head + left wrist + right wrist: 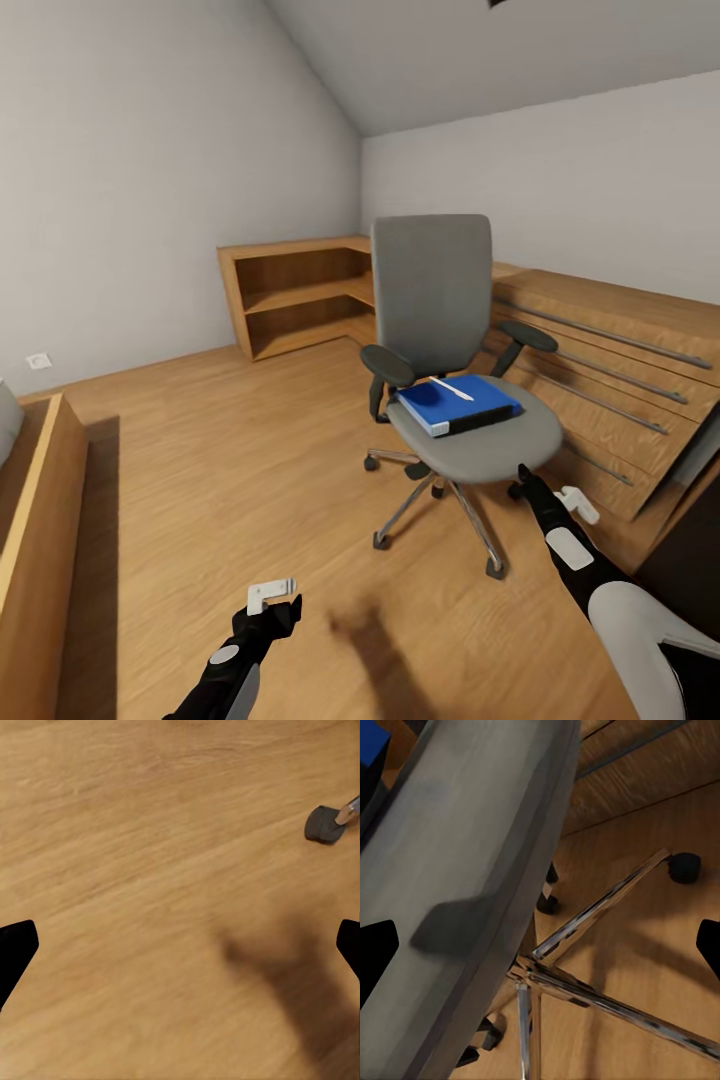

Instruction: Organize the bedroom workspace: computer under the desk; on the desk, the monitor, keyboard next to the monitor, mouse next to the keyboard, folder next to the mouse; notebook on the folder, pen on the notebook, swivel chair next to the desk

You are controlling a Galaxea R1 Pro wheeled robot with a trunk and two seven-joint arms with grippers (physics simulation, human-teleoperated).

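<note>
folder (458,403) lies flat on the swivel chair (440,300) seat, a small white item on top too small to identify. right end effector (522,478) sits at the seat's front edge, partly hidden; left end effector (272,597) hangs over the wooden floor (230,450). both are released, fingers (15,949) spread in the wrist views. oak chest (620,370) is cut off right; open shelf unit (295,295) stands in the corner.

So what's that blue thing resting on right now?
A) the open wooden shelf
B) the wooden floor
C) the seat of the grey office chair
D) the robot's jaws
C: the blue folder lies flat on the swivel chair seat, between the armrests.
</note>
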